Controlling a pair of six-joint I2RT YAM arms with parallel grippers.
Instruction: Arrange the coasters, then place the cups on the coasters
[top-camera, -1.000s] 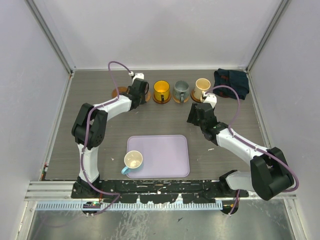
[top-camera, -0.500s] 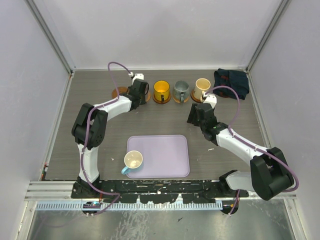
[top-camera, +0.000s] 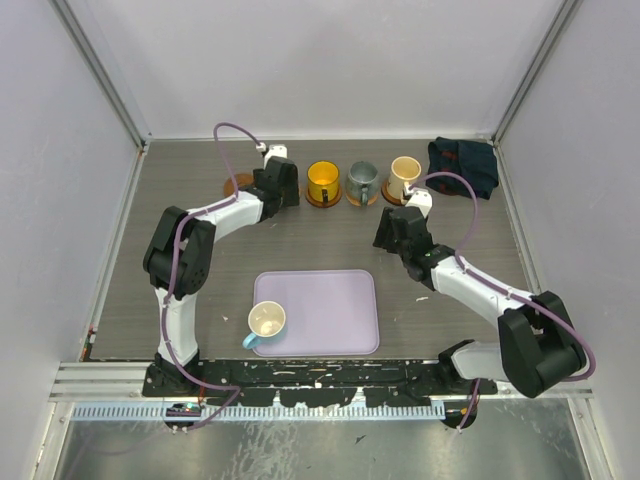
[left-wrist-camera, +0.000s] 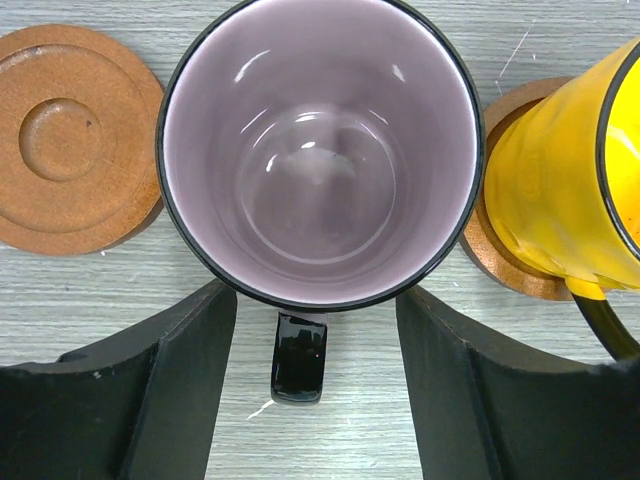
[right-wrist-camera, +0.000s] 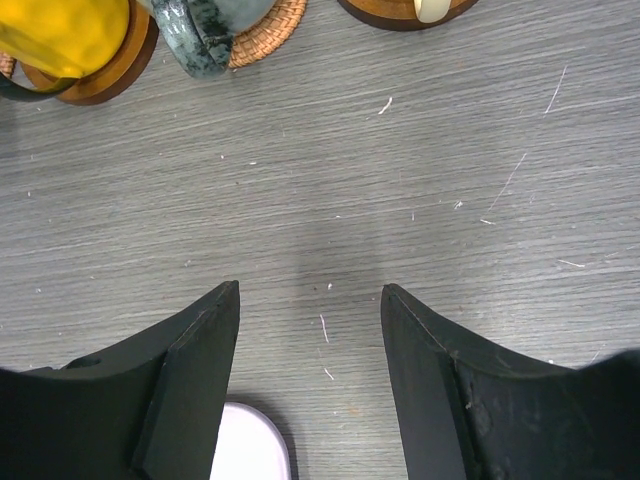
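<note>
**Left claw** (left-wrist-camera: 315, 290): the 2 fingers stand apart and are clamped on nothing. The black handle (left-wrist-camera: 298, 355) of the purple mug (left-wrist-camera: 320, 150) lies in the gap between them, with clearance on both sides. The mug is upright and empty, directly ahead of the fingertips. Whether the tips touch its wall cannot be told, and its own body hides what it stands on. Just left of the claw lies 1 bare brown coaster (left-wrist-camera: 65, 140), close to the mug. Just right of the claw, the yellow mug (left-wrist-camera: 560, 190) stands on a second coaster (left-wrist-camera: 495, 265), close beside the purple mug.

**Right claw** (right-wrist-camera: 310, 290): the fingers are apart with nothing between them, over the bare grey table (right-wrist-camera: 420, 200). Ahead and to its left stand the same yellow mug and the grey mug (right-wrist-camera: 200, 30), which is on a woven coaster (right-wrist-camera: 272, 25). Ahead and slightly right, a dark coaster (right-wrist-camera: 395, 12) bears the cream mug (top-camera: 404, 175). A corner of the lavender tray (right-wrist-camera: 250, 445) shows just behind the left finger.

**Further out:** well behind both claws, the blue mug (top-camera: 265, 321) sits upright at the tray's left edge. A dark cloth (top-camera: 463, 165) lies beyond the right claw, in the far right corner.
</note>
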